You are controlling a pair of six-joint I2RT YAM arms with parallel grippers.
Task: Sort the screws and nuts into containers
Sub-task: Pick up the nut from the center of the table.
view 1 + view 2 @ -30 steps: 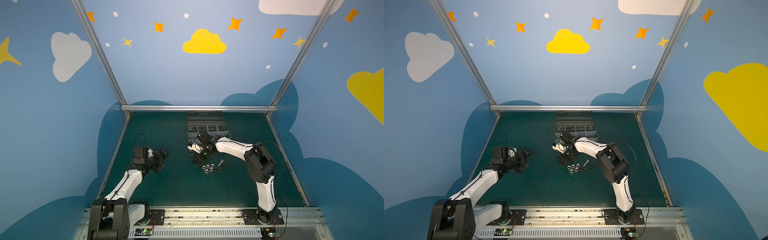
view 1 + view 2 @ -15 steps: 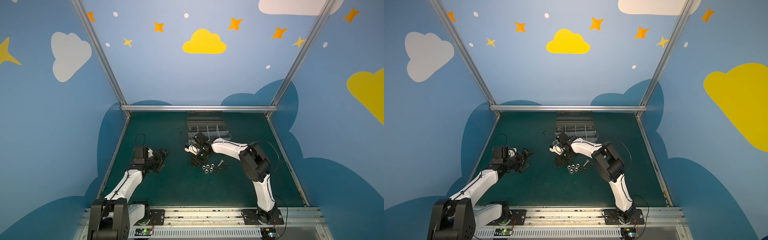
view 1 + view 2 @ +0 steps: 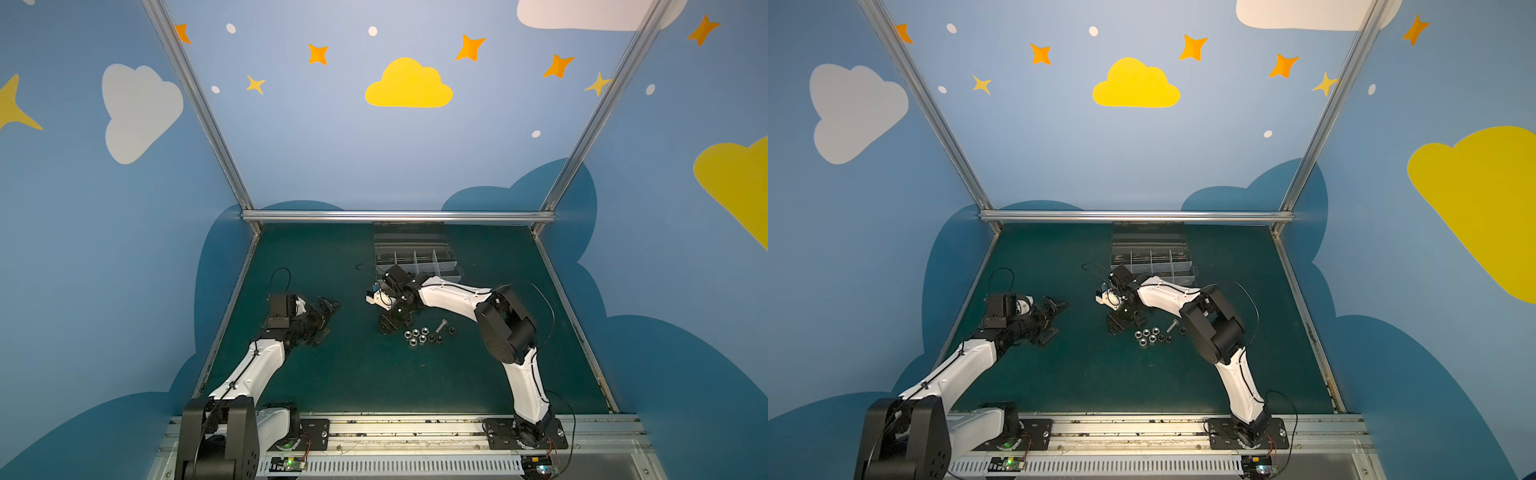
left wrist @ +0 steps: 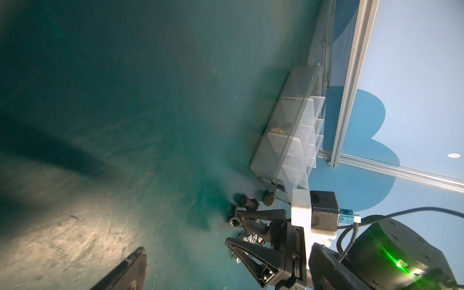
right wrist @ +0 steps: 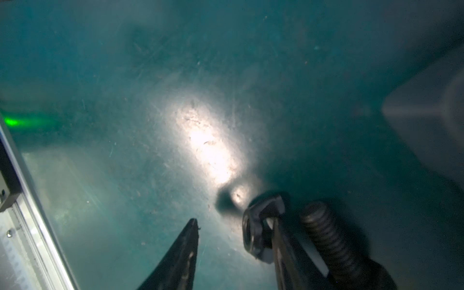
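Against the middle of the far edge of the scuffed green table (image 3: pixel 332 374): flat grey organiser box (image 3: pixel 415 258) with translucent dividers, clear lid open. Near the table's middle: shiny hexagonal nuts (image 3: pixel 419 335) in a loose cluster, silver hex-headed screw (image 3: pixel 441 325) just beside. Right gripper (image 5: pixel 233 226) low over the table, half spread, gripping nothing; metal nut (image 5: pixel 259 229) on edge, touching the inside of one finger; black threaded screw (image 5: pixel 326 238) outside that finger. Left gripper (image 3: pixel 326 318) toward the left edge, spread wide, holding nothing.
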